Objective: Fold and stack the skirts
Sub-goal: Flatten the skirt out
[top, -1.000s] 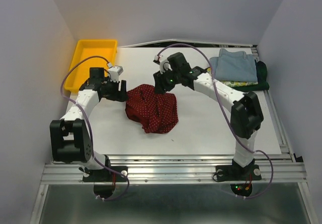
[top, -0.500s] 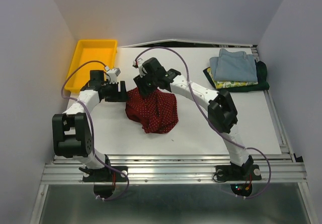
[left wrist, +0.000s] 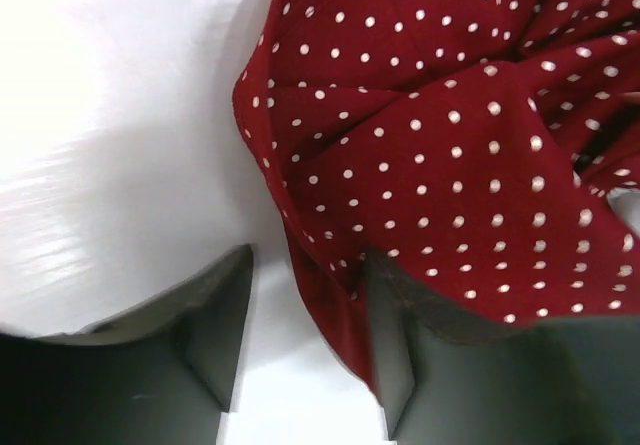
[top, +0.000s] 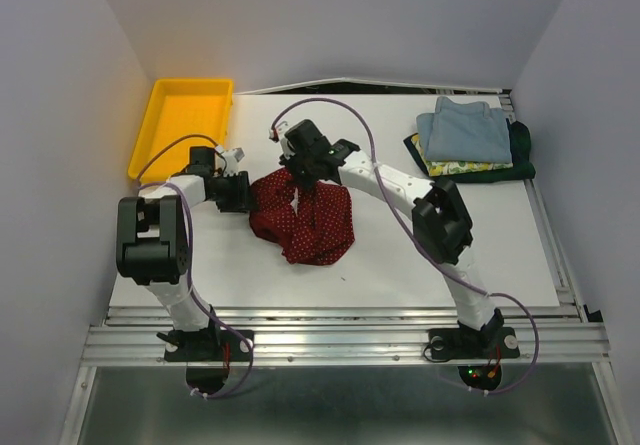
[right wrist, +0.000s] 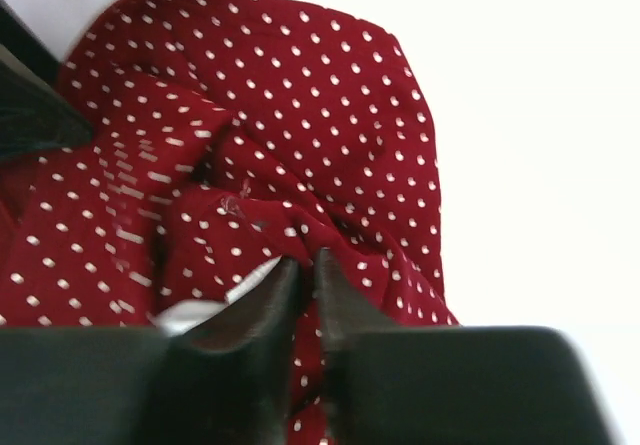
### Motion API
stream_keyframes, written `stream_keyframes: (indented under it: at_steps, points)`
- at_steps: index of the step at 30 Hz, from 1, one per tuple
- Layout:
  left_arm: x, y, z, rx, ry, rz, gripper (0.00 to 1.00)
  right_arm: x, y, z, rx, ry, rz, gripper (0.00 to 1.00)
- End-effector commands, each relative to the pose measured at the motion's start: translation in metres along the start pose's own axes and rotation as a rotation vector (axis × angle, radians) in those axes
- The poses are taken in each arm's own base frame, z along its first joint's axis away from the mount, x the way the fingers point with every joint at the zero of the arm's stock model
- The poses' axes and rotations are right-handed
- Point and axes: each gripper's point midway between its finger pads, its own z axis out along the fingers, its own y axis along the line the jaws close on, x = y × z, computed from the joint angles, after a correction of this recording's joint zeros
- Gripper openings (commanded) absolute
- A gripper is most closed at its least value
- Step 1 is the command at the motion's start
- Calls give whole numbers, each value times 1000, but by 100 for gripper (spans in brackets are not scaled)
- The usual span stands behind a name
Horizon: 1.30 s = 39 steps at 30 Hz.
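The dark red skirt with tiny white dots [top: 310,220] lies crumpled at the table's middle. My left gripper [top: 243,193] is at its left edge with the jaws open. In the left wrist view [left wrist: 310,335] the skirt's hem [left wrist: 330,305] lies between the fingers and behind the right finger [left wrist: 400,365]. My right gripper [top: 302,178] is on the skirt's far edge. In the right wrist view [right wrist: 305,265] it is shut on a fold of the dotted cloth [right wrist: 300,125]. At the far right is a stack of folded skirts: light blue [top: 465,130] on top, yellow-green patterned [top: 470,168], then dark green [top: 522,150].
A yellow plastic tray [top: 160,140] stands at the far left corner, just behind the left arm. The white table sheet [top: 420,265] ends at a metal rail along the near edge.
My right gripper has swung left and come down onto the red skirt's far edge, closing on a fold. My left gripper has come down at the skirt's left edge.
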Motion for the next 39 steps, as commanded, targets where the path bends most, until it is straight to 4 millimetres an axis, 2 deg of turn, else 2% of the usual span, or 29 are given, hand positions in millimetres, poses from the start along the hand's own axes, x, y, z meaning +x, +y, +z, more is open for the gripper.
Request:
stream_keyframes:
  at_steps: [1,2,3,6,7,9,10,12,13,14,15,16,17,18,19,21,22,23,24,25,28,30,31,33,35,36,37,38,39]
  points:
    - [-23,-7,-4,25,-54,31,45,-17,-18,-43,72,-53,-44,12]
    - [-29,-8,-5,25,-64,42,34,-18,-19,-46,82,-58,-45,4]
    - [-33,-9,-7,20,-74,50,29,-19,-25,-51,92,-65,-41,1]
    - [-55,-11,-23,-8,-121,95,6,-27,-51,-72,131,-103,-17,1]
    - [-66,-15,-33,-16,-151,121,1,-28,-69,-79,157,-113,1,1]
    - [-94,-22,-56,-43,-218,191,0,-42,-92,-105,190,-176,29,1]
    - [-114,-28,-70,-50,-265,246,0,-51,-117,-126,225,-224,60,1]
    - [-131,-38,-87,-55,-301,300,0,-59,-140,-149,257,-273,90,1]
    - [-154,-50,-107,-56,-360,351,0,-61,-161,-161,285,-299,117,1]
    - [-162,-57,-116,-55,-378,388,0,-65,-161,-171,288,-322,116,1]
    - [-166,-60,-124,-63,-374,436,0,-66,-176,-192,312,-354,133,1]
    - [-170,-77,-128,-46,-380,491,0,-65,-183,-202,327,-368,140,1]
    - [-181,-88,-142,-43,-413,536,0,-65,-188,-210,335,-384,145,1]
    - [-182,-93,-146,-46,-418,565,0,-60,-199,-220,358,-390,159,1]
    - [-183,-100,-156,-56,-438,612,0,-52,-200,-231,369,-393,165,1]
    - [-181,-101,-164,-78,-450,638,0,-42,-203,-241,392,-395,167,1]
    - [-182,-101,-175,-112,-477,652,0,-27,-211,-249,419,-384,181,1]
    - [-172,-91,-171,-147,-458,637,0,-19,-216,-251,435,-380,187,1]
    - [-166,-89,-170,-149,-454,644,0,-10,-217,-253,441,-369,192,1]
    - [-156,-79,-169,-191,-439,650,0,8,-223,-254,459,-345,201,1]
    - [-146,-64,-176,-283,-440,671,0,35,-230,-253,464,-310,227,1]
    - [-134,-54,-170,-308,-408,688,0,34,-221,-257,428,-322,205,1]
    - [-131,-56,-173,-306,-411,708,0,34,-218,-257,415,-328,202,1]
    - [-124,-60,-171,-275,-390,740,0,21,-203,-261,323,-366,177,1]
    - [-130,-66,-176,-260,-404,749,0,11,-187,-265,231,-384,164,1]
    - [-132,-68,-173,-239,-393,749,0,-5,-170,-270,127,-424,159,1]
    - [-145,-76,-182,-236,-424,758,0,-8,-160,-271,67,-421,160,1]
    - [-152,-78,-184,-232,-435,757,0,-16,-139,-271,-60,-435,147,1]
    - [-161,-77,-177,-223,-435,734,0,-26,-129,-272,-136,-443,175,1]
